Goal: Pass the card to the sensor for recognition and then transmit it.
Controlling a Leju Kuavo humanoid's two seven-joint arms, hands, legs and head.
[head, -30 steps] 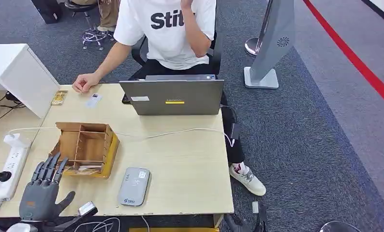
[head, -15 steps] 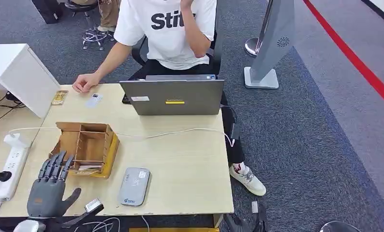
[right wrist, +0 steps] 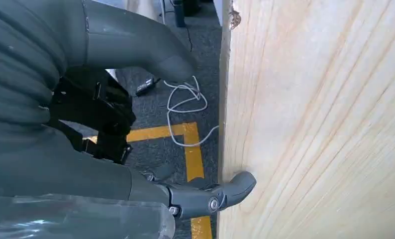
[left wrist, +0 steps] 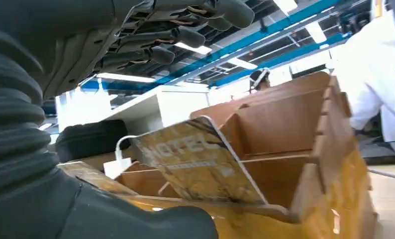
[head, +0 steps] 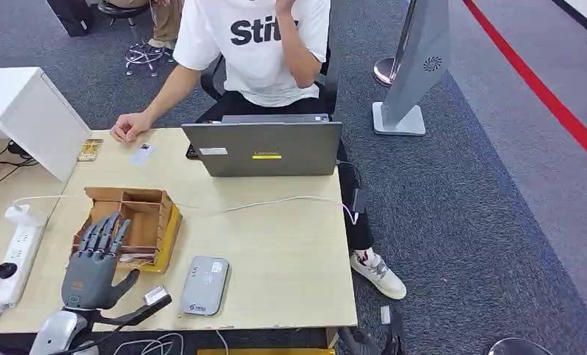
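Hovering at the near side of the wooden organizer box [head: 131, 222], the left hand [head: 91, 266] is seen with fingers spread straight and thumb out to the side, nothing held. A grey card reader [head: 204, 285] lies just right of the box's near corner. In the left wrist view a yellow card [left wrist: 198, 162] printed "HOTEL" is seen leaning tilted in the box's near compartment, beneath the dark fingers [left wrist: 185, 35]. The right hand [right wrist: 136, 164] is seen off the table's edge [right wrist: 224, 99], one fingertip touching it; it is open and empty. Beyond the box, a laptop [head: 265, 148] is placed, with a seated person [head: 253, 52] behind it.
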